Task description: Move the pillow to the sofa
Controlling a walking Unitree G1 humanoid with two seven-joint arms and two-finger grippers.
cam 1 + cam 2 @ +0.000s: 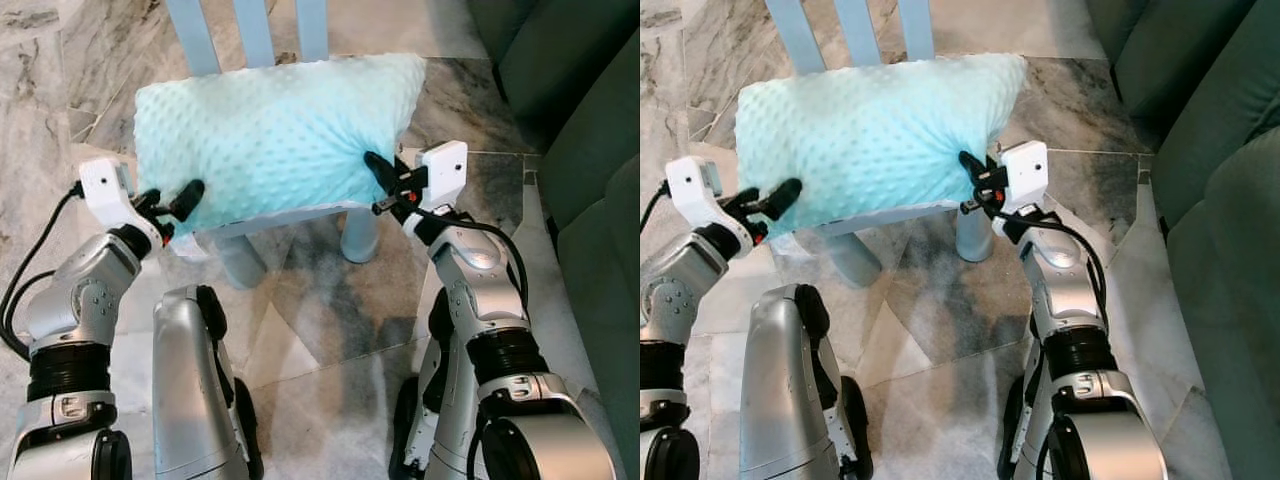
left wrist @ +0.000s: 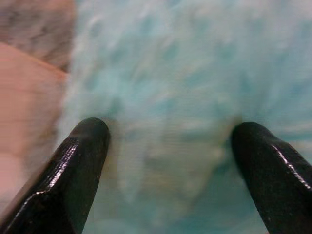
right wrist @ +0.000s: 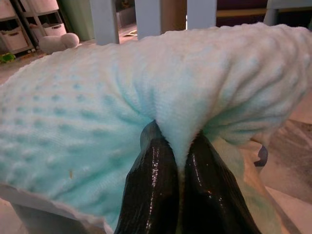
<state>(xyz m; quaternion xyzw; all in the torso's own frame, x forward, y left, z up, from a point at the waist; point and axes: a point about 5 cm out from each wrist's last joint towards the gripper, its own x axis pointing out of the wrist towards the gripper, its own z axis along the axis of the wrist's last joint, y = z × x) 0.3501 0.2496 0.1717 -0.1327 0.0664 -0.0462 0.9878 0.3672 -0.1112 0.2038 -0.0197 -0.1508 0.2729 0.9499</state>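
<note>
On the chair [image 1: 250, 30], only right gripper holds pillow [image 1: 270, 130]

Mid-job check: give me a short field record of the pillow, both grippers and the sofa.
pillow: light blue dotted pillow lying on the pale blue chair
right gripper: right gripper shut, pinching a fold at the pillow's near right edge
left gripper: left gripper open, fingers spread against the pillow's near left edge
sofa: dark green sofa on the robot's right
floor: marble floor

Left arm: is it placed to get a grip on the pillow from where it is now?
Probably yes. The left gripper is open with its fingers pressed into the pillow on its near left side, nothing between them. The right gripper already pinches a fold on the other side.
</note>
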